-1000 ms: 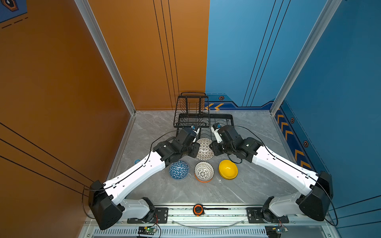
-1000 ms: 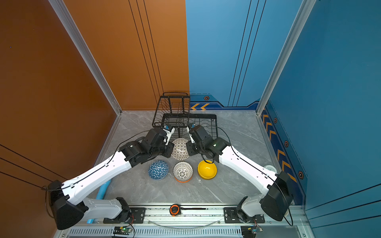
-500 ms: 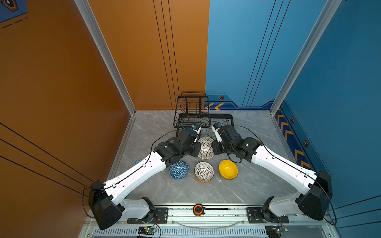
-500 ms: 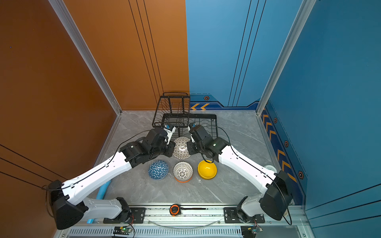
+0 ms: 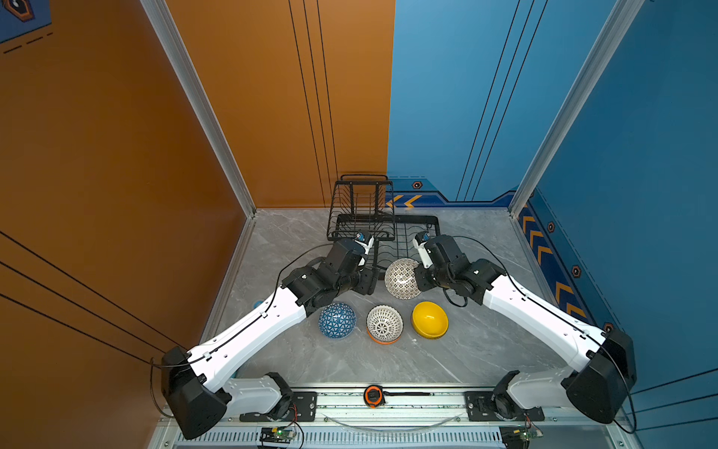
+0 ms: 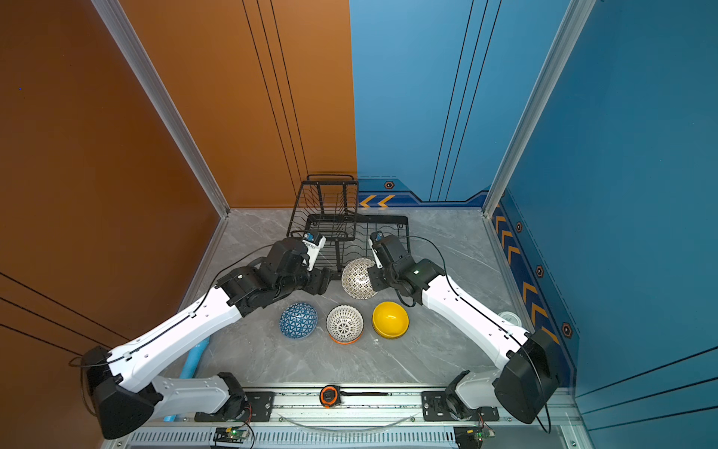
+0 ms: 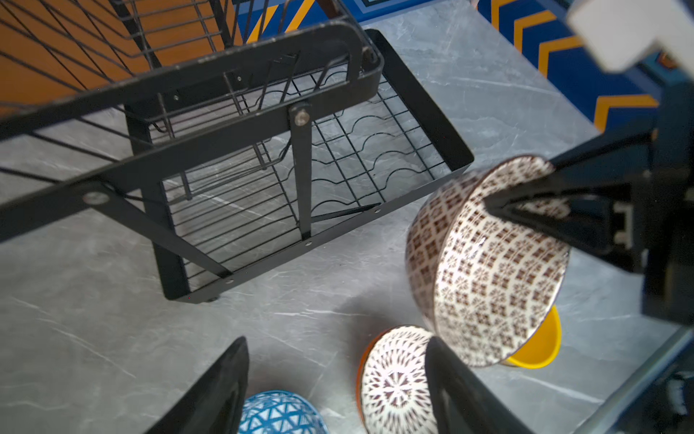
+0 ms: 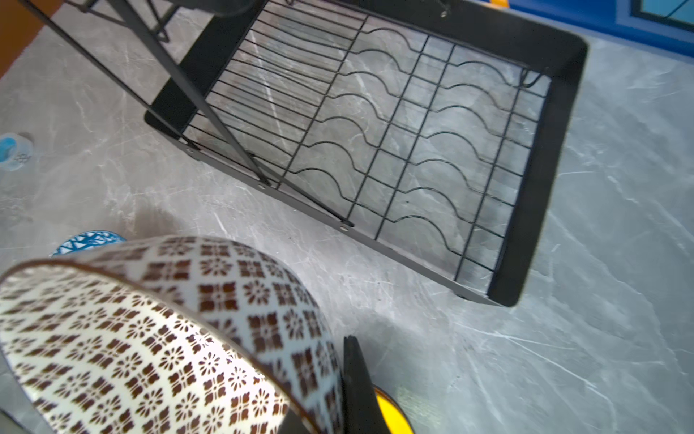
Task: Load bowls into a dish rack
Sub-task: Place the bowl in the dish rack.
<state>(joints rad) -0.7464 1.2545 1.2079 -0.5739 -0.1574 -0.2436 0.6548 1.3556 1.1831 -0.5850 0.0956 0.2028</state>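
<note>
A white bowl with a dark diamond pattern [image 5: 402, 278] [image 6: 358, 278] [image 7: 488, 263] [image 8: 150, 338] hangs tilted just in front of the black dish rack [image 5: 431, 222] [image 6: 404, 226] [image 7: 424, 112] [image 8: 555, 150]. My right gripper [image 5: 417, 278] [image 6: 373, 280] [image 8: 334, 375] is shut on its rim. My left gripper [image 5: 371, 280] [image 6: 324, 280] [image 7: 336, 345] stands open beside the bowl, holding nothing. On the table below lie a blue triangle-pattern bowl [image 5: 337, 320] [image 6: 298, 320], a white patterned bowl [image 5: 384, 322] [image 6: 344, 322] nested in an orange one, and a yellow bowl [image 5: 429, 319] [image 6: 390, 319].
The rack's raised basket tier [image 5: 361, 206] stands at its left end, against the orange wall. A tape measure [image 5: 373, 395] lies on the front rail. A blue tube [image 6: 192, 357] lies at the table's left edge, and a white lid [image 6: 509, 319] at the right.
My left gripper has opened and let go of the diamond-pattern bowl. My right gripper has closed on its rim and now holds it alone.
</note>
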